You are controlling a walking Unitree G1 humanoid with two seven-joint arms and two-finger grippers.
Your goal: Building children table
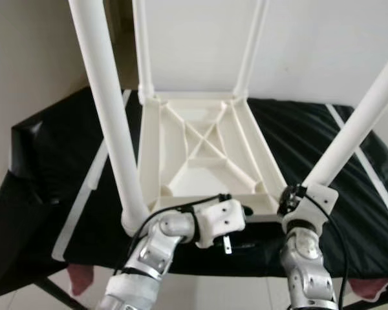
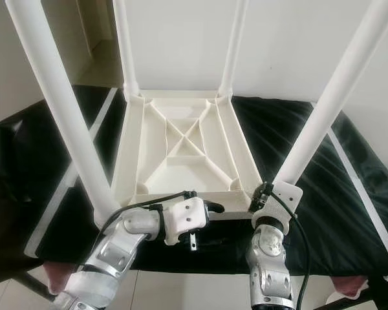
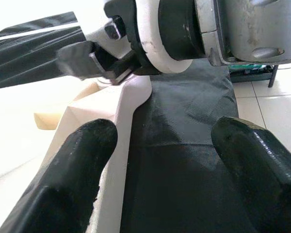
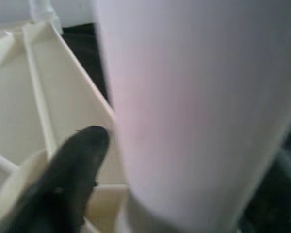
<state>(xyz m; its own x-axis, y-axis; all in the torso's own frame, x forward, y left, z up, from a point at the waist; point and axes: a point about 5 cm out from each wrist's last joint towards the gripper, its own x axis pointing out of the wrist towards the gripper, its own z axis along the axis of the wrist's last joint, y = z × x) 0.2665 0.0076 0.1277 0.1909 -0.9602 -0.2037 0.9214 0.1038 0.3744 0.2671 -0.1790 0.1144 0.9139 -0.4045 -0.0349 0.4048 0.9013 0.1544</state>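
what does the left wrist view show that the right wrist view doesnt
Left wrist view alone: the left gripper with both black fingers spread apart over the black sheet, the right arm's wrist ahead, and pale floor tiles.

Right wrist view alone: a white table leg very close and blurred, one black finger beside it, and a far leg.

Both: the upturned cream tabletop, its edge in the left wrist view, its ribbed underside in the right.

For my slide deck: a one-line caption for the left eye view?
Both grippers at the near edge of an upturned white table, four legs up, on a black mat.
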